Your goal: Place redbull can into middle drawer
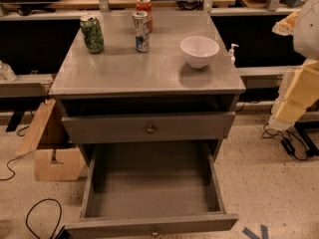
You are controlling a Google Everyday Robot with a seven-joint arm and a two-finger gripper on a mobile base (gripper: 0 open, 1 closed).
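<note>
The redbull can (141, 31) stands upright at the back middle of the grey cabinet top (124, 73). It is slim, silver and blue. The middle drawer (149, 224) is pulled wide open at the bottom, its inside empty, with its knob (154, 231) on the front panel. The grey drawer above it (99, 128) is closed. My gripper is in view. It and my arm's padded cream and white links (299, 83) show at the right edge, away from the cabinet.
A red cola can (144, 5) stands right behind the redbull can. A green patterned can (91, 33) stands to the left and a white bowl (199, 51) to the right. A small pump bottle (232, 51) is beside the cabinet top. Cardboard (50, 153) and cables (42, 213) lie on the floor to the left.
</note>
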